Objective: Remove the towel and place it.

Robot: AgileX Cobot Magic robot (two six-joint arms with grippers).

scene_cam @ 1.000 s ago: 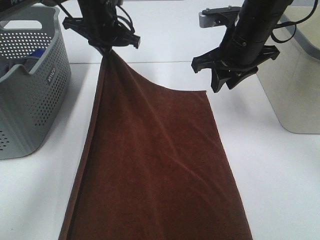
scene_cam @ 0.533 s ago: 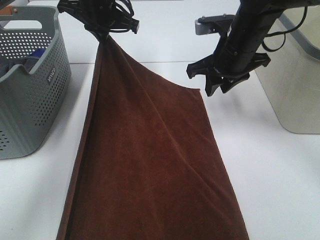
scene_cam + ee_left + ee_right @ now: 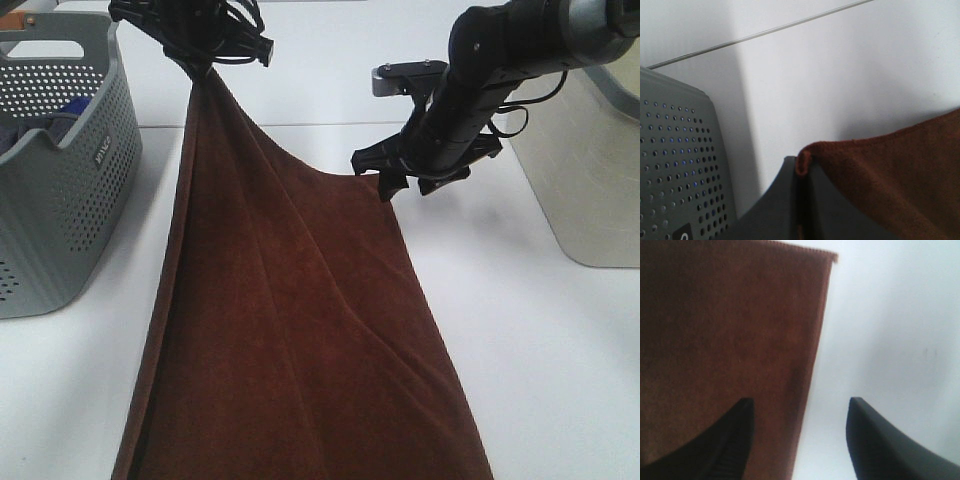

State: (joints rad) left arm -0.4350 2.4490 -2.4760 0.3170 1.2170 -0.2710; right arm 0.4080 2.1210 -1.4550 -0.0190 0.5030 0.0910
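Reddish-brown towel [image 3: 290, 330] hung pinched in the left gripper [image 3: 205, 72]; right gripper [image 3: 400, 185], jaws spread and empty, straddled the far corner, needing to close.

The large dark reddish-brown velvety rectangular towel [image 3: 300, 330] lies spread lengthwise over the white tabletop, its far left corner lifted high and pulled to a peak, so diagonal folds fan down across it; the far right corner lies flat.

grey perforated basket [image 3: 60, 160], white table [image 3: 560, 350], beige bin [image 3: 600, 190]
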